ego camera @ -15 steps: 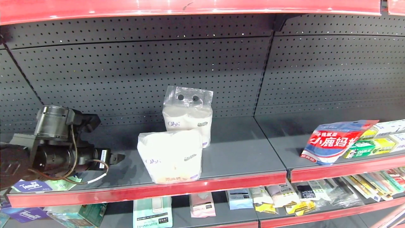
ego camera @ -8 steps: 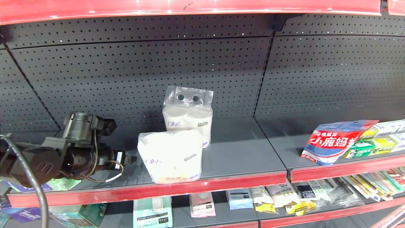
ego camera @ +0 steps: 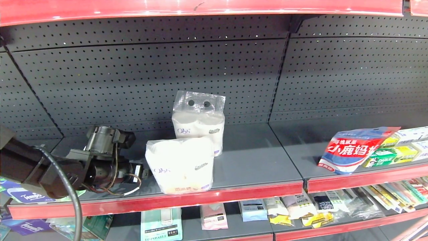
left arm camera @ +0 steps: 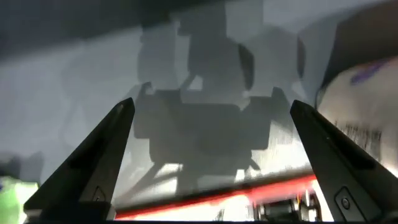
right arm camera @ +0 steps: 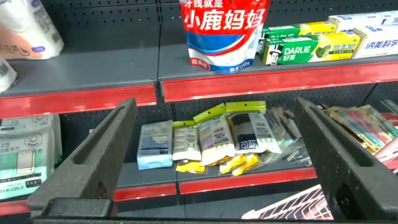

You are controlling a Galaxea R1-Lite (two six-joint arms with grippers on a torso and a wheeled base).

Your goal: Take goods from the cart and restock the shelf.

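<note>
White tissue pack (ego camera: 180, 165) at grey shelf (ego camera: 254, 167) front, left gripper (left arm camera: 211, 109) just beside, fingers (left arm camera: 93, 168) wide, empty, right gripper (right arm camera: 216, 102) wide too; looks like approach step, left gripper moving in toward the pack.

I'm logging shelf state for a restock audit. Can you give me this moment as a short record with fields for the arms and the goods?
left pincer: open, empty, low over the shelf board, beside the front tissue pack; contact cannot be told
right pincer: open, empty, facing small packets on the lower shelf
front tissue pack: at the board's front edge
rear tissue pack: upright behind it, handle flap up
pouch: right bay, next to toothpaste boxes
</note>
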